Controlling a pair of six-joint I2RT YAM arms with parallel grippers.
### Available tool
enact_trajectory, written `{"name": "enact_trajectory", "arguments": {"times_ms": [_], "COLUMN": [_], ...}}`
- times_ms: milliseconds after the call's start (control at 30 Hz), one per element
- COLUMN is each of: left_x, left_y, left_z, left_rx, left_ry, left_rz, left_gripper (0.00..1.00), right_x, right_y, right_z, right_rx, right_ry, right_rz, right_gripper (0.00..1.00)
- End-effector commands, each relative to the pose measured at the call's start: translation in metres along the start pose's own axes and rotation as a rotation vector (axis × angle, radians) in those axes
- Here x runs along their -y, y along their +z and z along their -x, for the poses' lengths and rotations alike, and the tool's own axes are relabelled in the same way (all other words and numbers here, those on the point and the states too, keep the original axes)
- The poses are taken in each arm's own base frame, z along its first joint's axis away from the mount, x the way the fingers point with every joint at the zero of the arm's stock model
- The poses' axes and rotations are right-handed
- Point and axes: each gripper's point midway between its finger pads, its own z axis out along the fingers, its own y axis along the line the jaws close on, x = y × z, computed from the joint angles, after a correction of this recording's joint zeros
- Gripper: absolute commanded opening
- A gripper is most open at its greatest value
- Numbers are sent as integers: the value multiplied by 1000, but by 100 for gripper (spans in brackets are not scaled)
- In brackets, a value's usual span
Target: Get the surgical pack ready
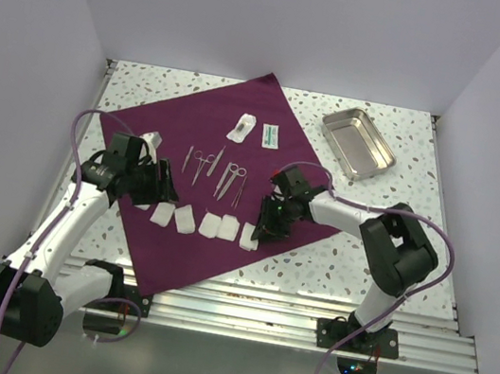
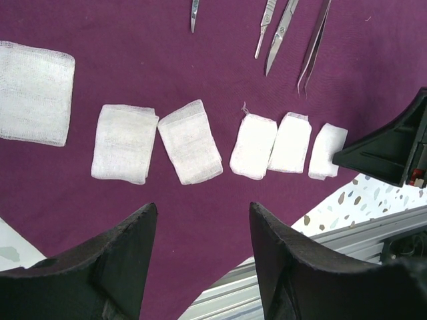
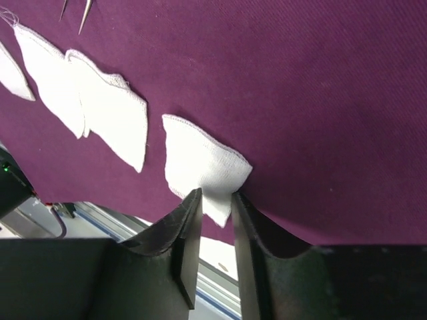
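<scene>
Currently the surgical pack (image 1: 203, 122), a deep purple drape, lies spread flat and corner-on across the speckled counter (image 1: 392, 259). A row of white gauze squares (image 1: 196, 222) sits near its front edge, with scissors and forceps (image 1: 215, 167) just behind them and two small packets (image 1: 254, 132) farther back. The right tool (image 3: 215, 200) is closing on the near corner of the rightmost gauze square (image 3: 200, 160), about to pinch it. The left tool (image 2: 200, 220) hangs spread above the drape, just behind the gauze row, with nothing between its fingers. A steel tray (image 1: 358, 144) rests on the counter, apart from the drape's right corner.
</scene>
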Motion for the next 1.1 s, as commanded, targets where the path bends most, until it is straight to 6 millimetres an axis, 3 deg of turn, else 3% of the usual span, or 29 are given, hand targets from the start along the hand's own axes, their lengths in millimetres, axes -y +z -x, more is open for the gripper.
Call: {"name": "enact_trajectory", "arguments": {"times_ms": [0,267,300,433,567,800,1067], "left_x": [3,5,5,5,6,9,10], "left_y": [-1,-1,-1,-3,0,0,-3], "left_z": [4,-2,-2,-3,-6,-5,-7], "left_rx": [21,11,9,11,1,-2,-7], "left_ry": [32,35,34,36,30,27,28], "left_rz": [-32,-50,-49,-49,-61,-76,-81], "left_gripper": [61,62,61,61,62,61,62], "right_x": [-1,-6,-13,-48,-74,-101,-100], "right_y": [9,-3,-10,-35,-43,-29,1], "right_z": [10,13,14,19,19,24,34], "right_rx": [37,61,69,91,77,86,85], "right_ry": [-10,-26,-33,-71,-41,-27,50], "right_rz": [-36,-45,-27,66,148,227,245], "right_gripper": [28,7,1,0,0,0,0]}}
